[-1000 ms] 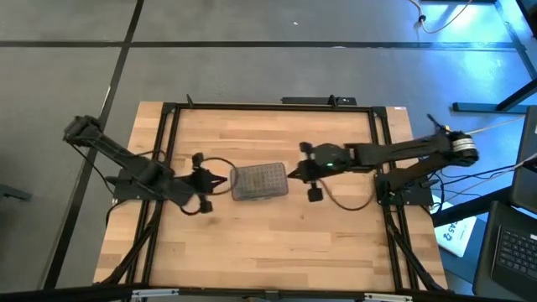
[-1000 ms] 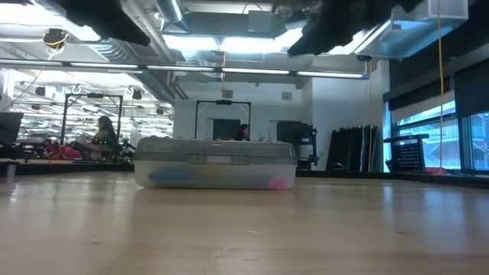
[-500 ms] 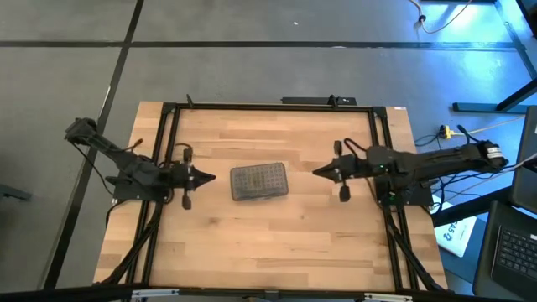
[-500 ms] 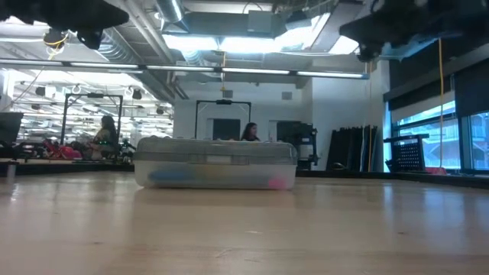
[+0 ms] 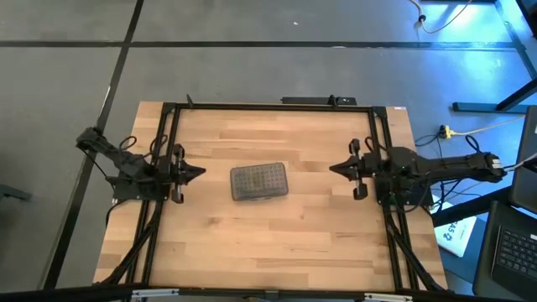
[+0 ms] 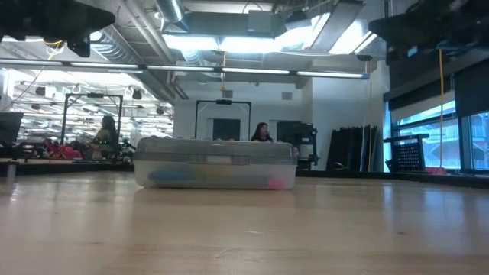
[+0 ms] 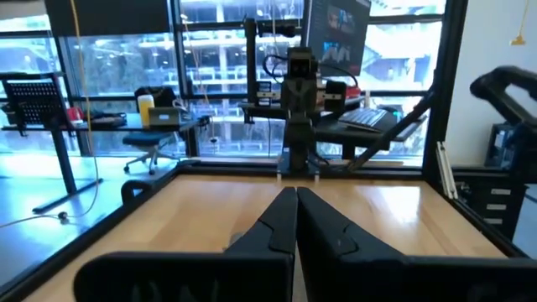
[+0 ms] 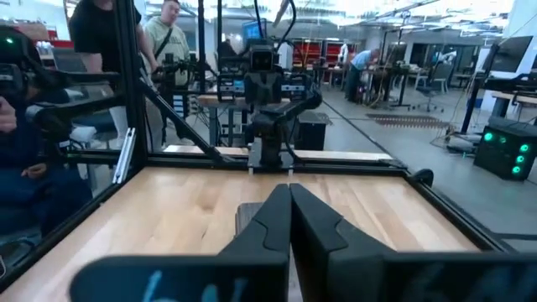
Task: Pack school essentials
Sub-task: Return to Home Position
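Note:
A clear rectangular case with a grey studded lid [image 5: 258, 181] lies flat, lid on, in the middle of the table. In the low view, a blue shape [image 6: 176, 177] and a pink shape [image 6: 281, 182] show through the case's [image 6: 215, 163] clear wall. No crayon box, scissors or pencils show anywhere on the table. My left gripper [image 5: 203, 174] [image 7: 295, 211] is shut and hangs in the air left of the case, pointing at it. My right gripper [image 5: 331, 169] [image 8: 290, 210] is shut and hangs right of the case, also pointing at it. Neither touches the case.
Bare wood surrounds the case on all sides. A black metal frame [image 5: 268, 106] runs along the table's far edge and down both sides. People stand and sit beyond the table [image 8: 101, 50]. A laptop [image 5: 512, 252] sits off the table's right side.
Both arms have drawn back from the case. The left gripper moved toward the table's left edge and the right gripper toward the right edge, each from right beside the case's short ends. The case has stayed where it was.

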`<action>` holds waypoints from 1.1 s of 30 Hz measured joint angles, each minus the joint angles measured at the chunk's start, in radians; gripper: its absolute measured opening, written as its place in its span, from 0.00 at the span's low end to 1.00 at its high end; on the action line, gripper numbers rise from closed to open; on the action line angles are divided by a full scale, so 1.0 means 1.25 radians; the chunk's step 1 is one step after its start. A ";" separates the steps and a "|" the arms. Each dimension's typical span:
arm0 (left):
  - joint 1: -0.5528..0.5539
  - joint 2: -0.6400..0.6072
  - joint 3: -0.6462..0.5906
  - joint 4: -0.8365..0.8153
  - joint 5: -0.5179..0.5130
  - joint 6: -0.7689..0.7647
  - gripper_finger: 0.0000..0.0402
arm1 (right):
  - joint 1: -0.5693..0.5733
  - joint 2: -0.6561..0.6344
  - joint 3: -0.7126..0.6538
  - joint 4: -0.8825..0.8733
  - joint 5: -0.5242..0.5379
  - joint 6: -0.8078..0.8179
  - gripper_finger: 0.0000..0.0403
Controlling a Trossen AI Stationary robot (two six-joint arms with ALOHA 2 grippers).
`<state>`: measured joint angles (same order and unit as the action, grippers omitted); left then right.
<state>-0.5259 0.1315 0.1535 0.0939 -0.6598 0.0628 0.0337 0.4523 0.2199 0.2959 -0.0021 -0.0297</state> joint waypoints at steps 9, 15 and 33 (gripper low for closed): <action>0.000 -0.102 -0.071 -0.015 0.000 -0.023 0.00 | 0.000 -0.126 -0.098 0.012 0.000 0.040 0.01; 0.000 -0.103 -0.110 -0.012 -0.001 -0.060 0.00 | 0.000 -0.194 -0.171 0.075 0.007 0.038 0.01; 0.000 -0.100 -0.116 -0.018 -0.024 -0.170 0.00 | 0.000 -0.224 -0.170 -0.102 -0.036 0.038 0.01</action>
<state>-0.5260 0.0071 0.0082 0.0708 -0.6897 -0.1500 0.0334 0.1722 0.0070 0.1681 -0.0467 0.0181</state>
